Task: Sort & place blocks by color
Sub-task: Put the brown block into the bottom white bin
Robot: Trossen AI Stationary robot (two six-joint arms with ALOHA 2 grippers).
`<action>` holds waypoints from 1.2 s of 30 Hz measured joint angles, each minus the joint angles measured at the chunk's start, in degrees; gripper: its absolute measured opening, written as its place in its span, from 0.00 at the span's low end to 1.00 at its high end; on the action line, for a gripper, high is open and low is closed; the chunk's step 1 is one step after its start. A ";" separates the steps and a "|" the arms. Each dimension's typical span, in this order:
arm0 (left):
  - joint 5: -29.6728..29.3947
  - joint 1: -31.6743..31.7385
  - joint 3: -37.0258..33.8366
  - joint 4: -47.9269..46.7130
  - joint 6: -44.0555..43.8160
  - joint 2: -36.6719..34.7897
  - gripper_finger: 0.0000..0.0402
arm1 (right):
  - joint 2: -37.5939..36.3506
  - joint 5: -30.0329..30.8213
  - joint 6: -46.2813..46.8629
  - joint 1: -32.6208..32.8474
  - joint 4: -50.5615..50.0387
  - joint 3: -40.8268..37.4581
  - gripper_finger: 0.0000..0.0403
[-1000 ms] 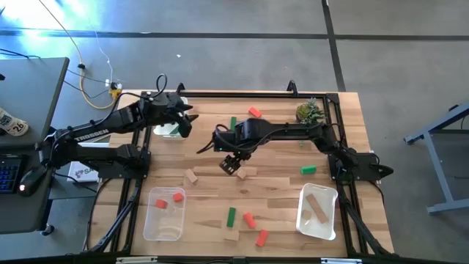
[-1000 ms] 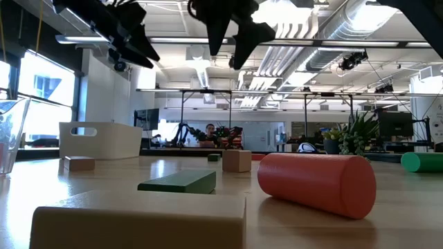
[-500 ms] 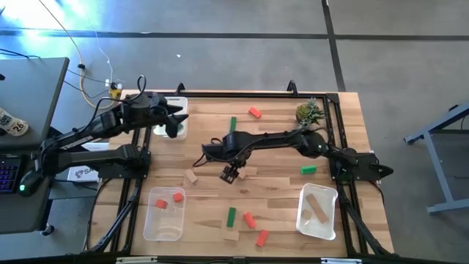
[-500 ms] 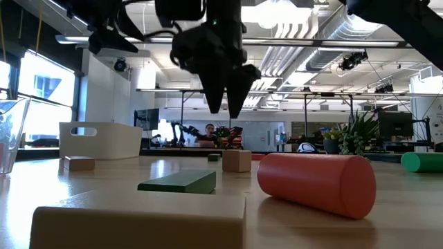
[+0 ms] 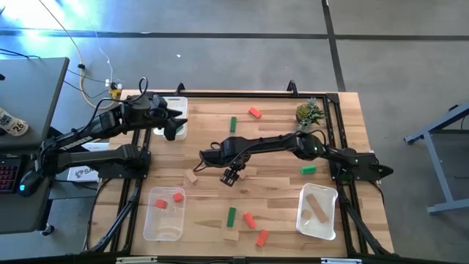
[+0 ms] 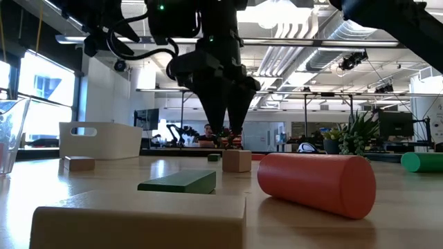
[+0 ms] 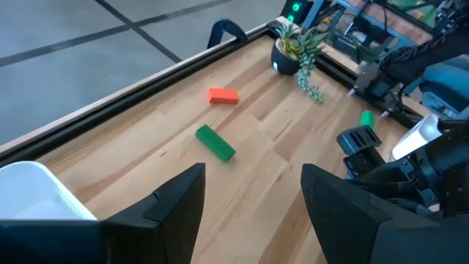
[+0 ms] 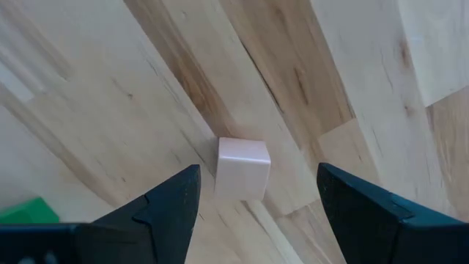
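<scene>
jaws of the right gripper (image 5: 231,177) stand spread just above the tan cube (image 8: 242,169), which lies between them, untouched.

The right arm stretches low across the middle of the counter, its pincer (image 5: 231,176) pointing down with fingers spread wide, while the left arm waits folded at the far left corner, its pincer (image 5: 174,125) spread too.

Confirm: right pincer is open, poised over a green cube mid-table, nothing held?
Not quite. The right pincer is open, holding nothing and mid-table, but the cube between its fingers is plain tan wood, not green. The right wrist view shows it clearly; the high view places it near the table's middle.
</scene>
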 joint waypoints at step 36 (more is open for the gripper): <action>-0.66 0.01 0.00 -0.58 2.15 0.03 0.53 | 6.30 -4.92 -4.86 0.00 -1.12 0.02 0.28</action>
